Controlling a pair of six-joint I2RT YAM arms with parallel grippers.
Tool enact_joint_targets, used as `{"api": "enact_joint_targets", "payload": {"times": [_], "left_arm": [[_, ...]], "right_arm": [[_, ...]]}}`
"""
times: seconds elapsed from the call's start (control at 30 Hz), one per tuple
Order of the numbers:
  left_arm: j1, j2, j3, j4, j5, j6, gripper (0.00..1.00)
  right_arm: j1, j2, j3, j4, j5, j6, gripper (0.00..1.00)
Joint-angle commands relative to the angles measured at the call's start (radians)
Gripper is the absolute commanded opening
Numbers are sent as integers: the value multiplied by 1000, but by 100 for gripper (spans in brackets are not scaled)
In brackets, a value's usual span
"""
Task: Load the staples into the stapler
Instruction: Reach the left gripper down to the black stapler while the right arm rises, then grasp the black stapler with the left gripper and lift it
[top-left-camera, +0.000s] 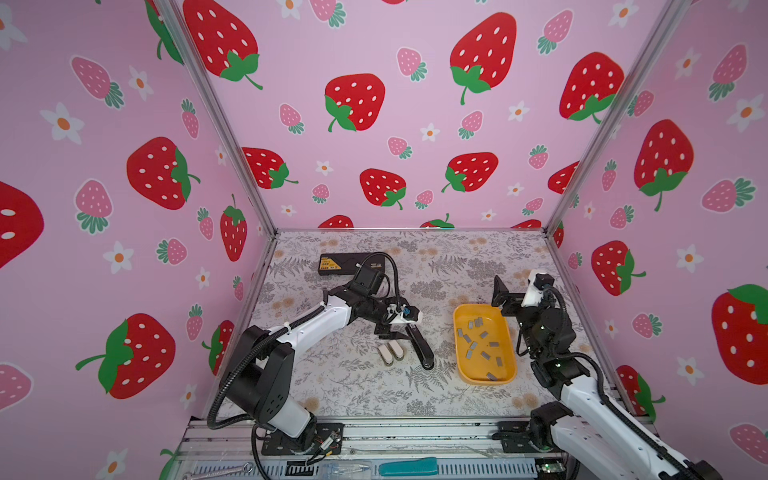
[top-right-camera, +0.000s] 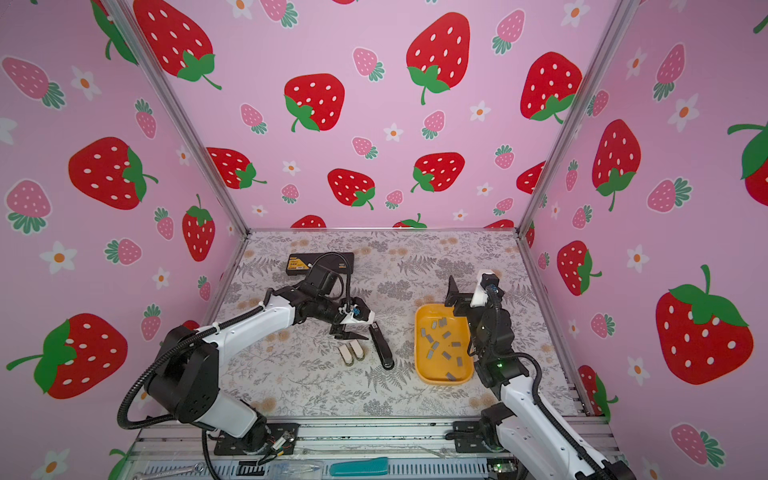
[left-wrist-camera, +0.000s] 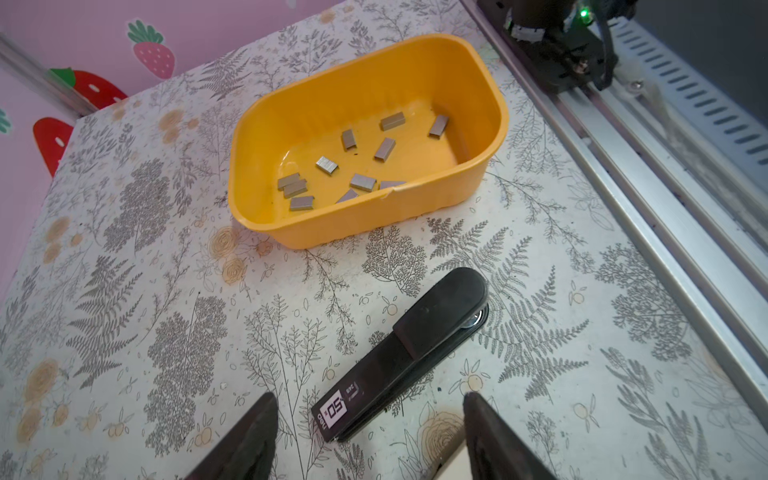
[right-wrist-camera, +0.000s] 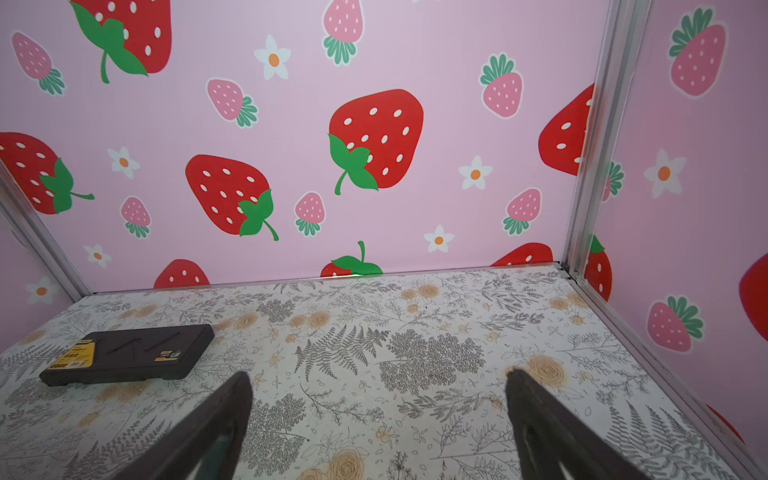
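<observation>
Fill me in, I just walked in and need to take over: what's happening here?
Staple loading has barely begun. The black stapler lies closed on the table. The left tool, open, is still above and short of its labelled end, without gripping it. The staples lie loose in the yellow tray beside it, untouched. The right tool, open and empty, hangs near the tray's far end.
</observation>
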Motion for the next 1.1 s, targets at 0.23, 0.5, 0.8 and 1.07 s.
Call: {"api": "enact_joint_targets", "payload": {"times": [0.23,0.5,0.8,1.07], "left_arm": [[-130,84,91,-185,-64,131,72],[-198,174,146,-223,-129,121,71],[-247,255,208,-247,-184,123,68],[-260,346,295,-297,-256,99,61]], "right_arm": [[3,3,55,6,-72,-29,99],[4,3,31,35,-85,-24,99],[3,10,31,39,-99,-23,99],[3,-16,28,31,-110,-21,99]]}}
